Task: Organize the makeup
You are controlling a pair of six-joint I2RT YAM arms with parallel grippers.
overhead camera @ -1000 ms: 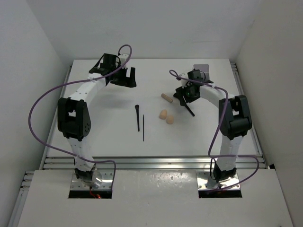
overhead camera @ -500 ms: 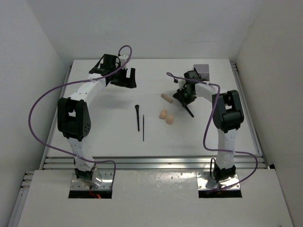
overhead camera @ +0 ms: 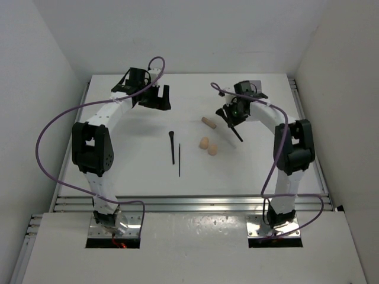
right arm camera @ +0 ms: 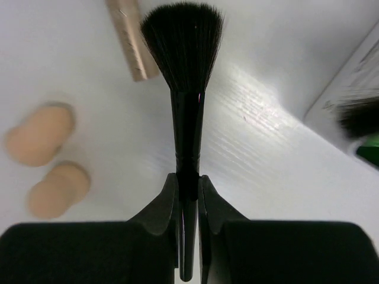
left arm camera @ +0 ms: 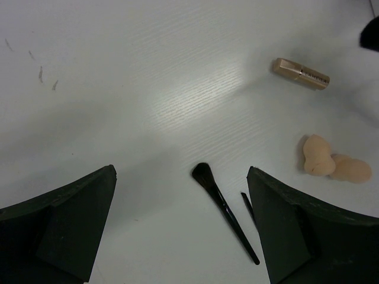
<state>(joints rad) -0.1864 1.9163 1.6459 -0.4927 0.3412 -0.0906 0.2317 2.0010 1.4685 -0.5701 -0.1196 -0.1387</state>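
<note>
Right jaws on brush; green item in box

Got a tan cylinder lying flat on its side. Just on its near side, one beige egg sponge with a second sponge snug beside it. Well left of it, a slim black brush and a thinner black pencil, flat and roughly parallel. Right of it, a fluffy black brush, handle pinched in the right gripper.

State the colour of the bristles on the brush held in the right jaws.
Black. The brush shows best in the right wrist view.
</note>
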